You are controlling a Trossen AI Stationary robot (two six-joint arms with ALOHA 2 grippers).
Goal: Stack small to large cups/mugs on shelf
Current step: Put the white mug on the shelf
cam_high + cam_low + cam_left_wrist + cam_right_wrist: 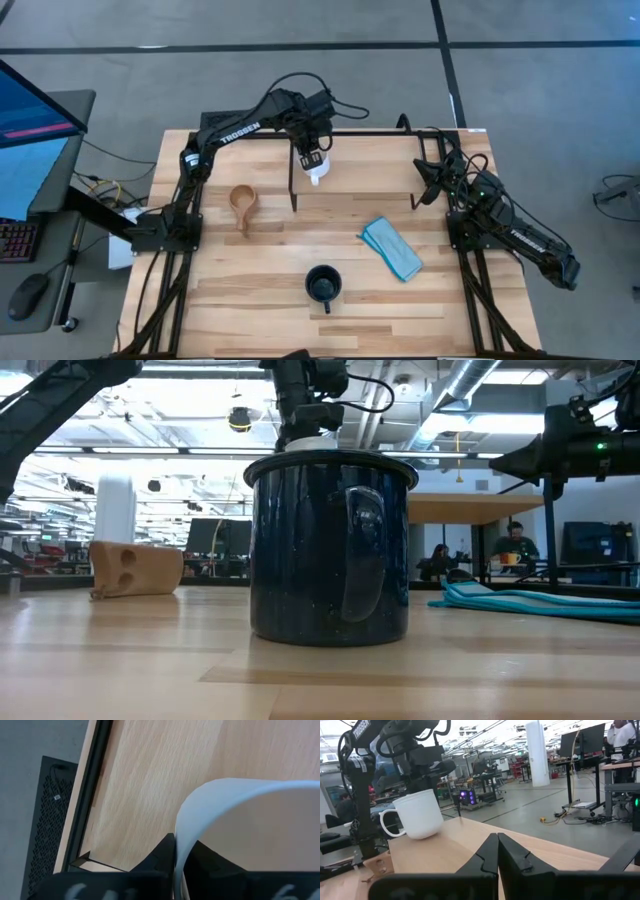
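My left gripper (312, 158) is shut on the white mug (418, 814) over the left part of the shelf (365, 170), a black bar rack with a light wood board. The tan mug (243, 206) stands upright on the table, left of the shelf. The dark navy mug (323, 285) stands upright near the table's front edge and fills the low view (330, 550). My right gripper (497, 851) is shut and empty at the shelf's right end (428, 180). My left gripper holds the white mug by its rim wall (181, 827), one finger (159, 856) outside and one inside the mug. The fingers come from above, pointing down. The mug is upright, handle (387, 825) to the side, its base at the shelf board; touching or just above, I cannot tell.
A light blue cloth (392, 248) lies on the table in front of the shelf's right half. The shelf's thin black posts (292, 185) stand at its corners. People and desks show in the room beyond the table.
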